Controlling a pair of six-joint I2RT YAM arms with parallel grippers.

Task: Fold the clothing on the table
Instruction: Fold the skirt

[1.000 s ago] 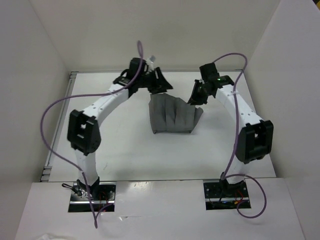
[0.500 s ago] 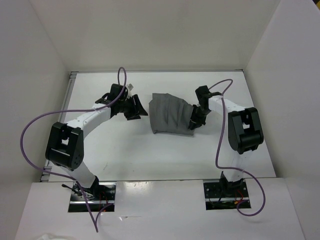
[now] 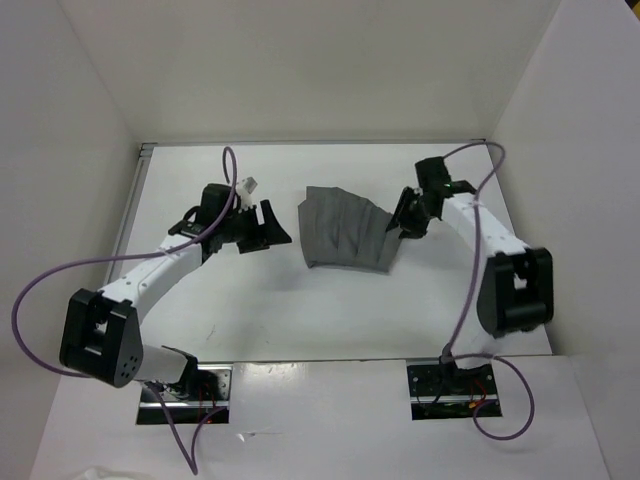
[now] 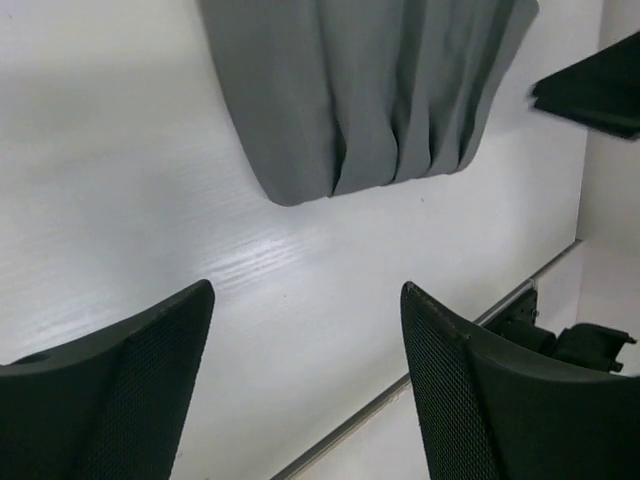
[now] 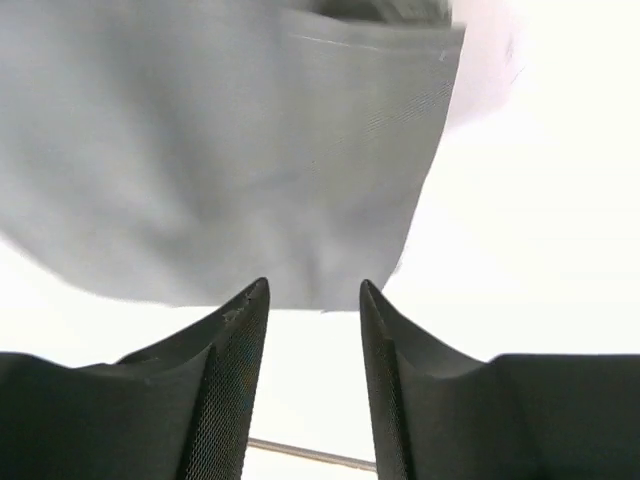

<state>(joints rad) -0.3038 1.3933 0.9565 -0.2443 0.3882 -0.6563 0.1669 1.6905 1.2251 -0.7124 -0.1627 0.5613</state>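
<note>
The skirt (image 3: 342, 230) lies folded on the desk (image 3: 250, 300), toward 12 o'clock. The left fingers (image 4: 150, 370) gape empty at its 9 o'clock. The right fingers (image 5: 220, 370), also apart, crowd its 3 o'clock edge and could snag the cloth, undoing the fold.

The clothing (image 3: 343, 230) is matt grey cloth — the table (image 3: 250, 300) smooth white, faintly grained — the left tool's fingers (image 4: 110, 400) black, mesh-textured.

left pincer (image 3: 272, 225): raised, jaws wide, empty | right pincer (image 3: 400, 222): low, jaws parted, empty
</note>
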